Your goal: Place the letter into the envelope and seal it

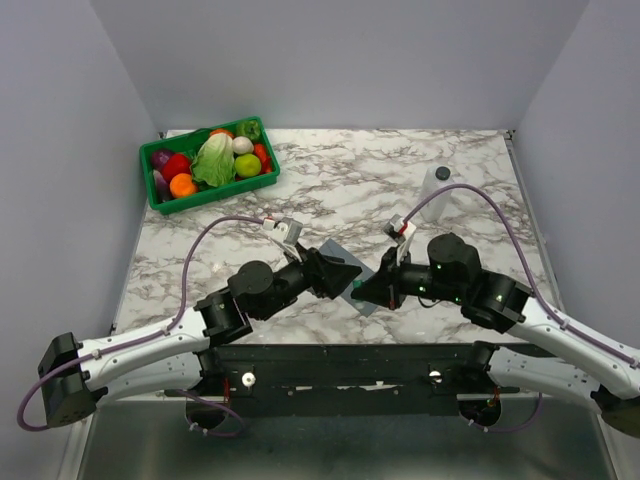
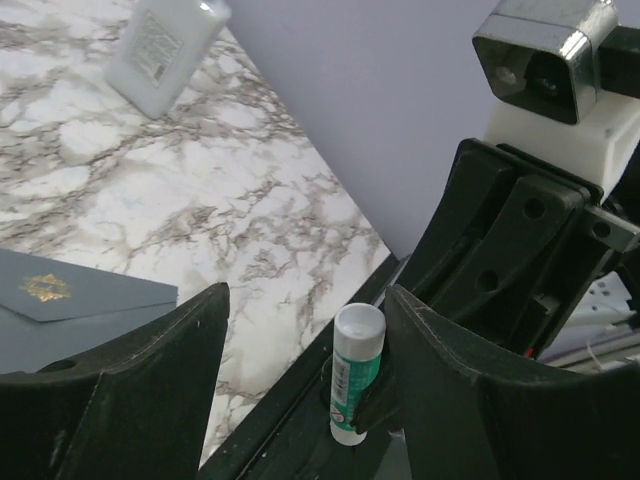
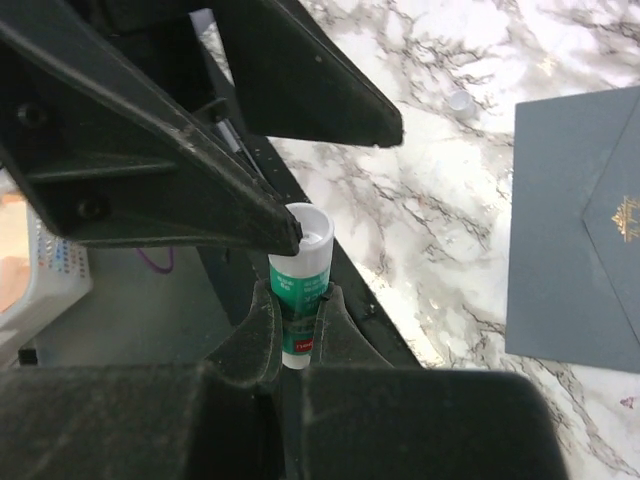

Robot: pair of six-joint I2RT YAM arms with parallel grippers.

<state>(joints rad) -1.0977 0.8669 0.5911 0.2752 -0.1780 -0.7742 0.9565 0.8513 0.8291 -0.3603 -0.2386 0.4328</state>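
Nearest the overhead camera, the left arm point(image 1: 150, 352) and right arm point(image 1: 565, 335) come up from the bottom corners of the frame. They meet at its centre, over the near part of the marble table point(image 1: 350, 170). At the upper left of that view sits a green basket point(image 1: 215, 193) heaped with vegetables. The slate-grey envelope point(image 3: 560, 230) lies flat on the table under the two wrists. It fills the right edge of the right wrist view, its pointed flap side up, with a small gold emblem at the tip. A white bottle point(image 1: 437, 186) sits at the upper right of the overhead frame, well apart from the envelope. The left gripper point(image 2: 305, 300) is spread wide and holds nothing; the glue stick point(image 3: 300, 272) stands in the gap between its fingers. The right gripper point(image 3: 298, 315) is clamped on the lower body of that green-and-white stick. A small white cap point(image 3: 458, 100) lies on the marble near the envelope's corner.
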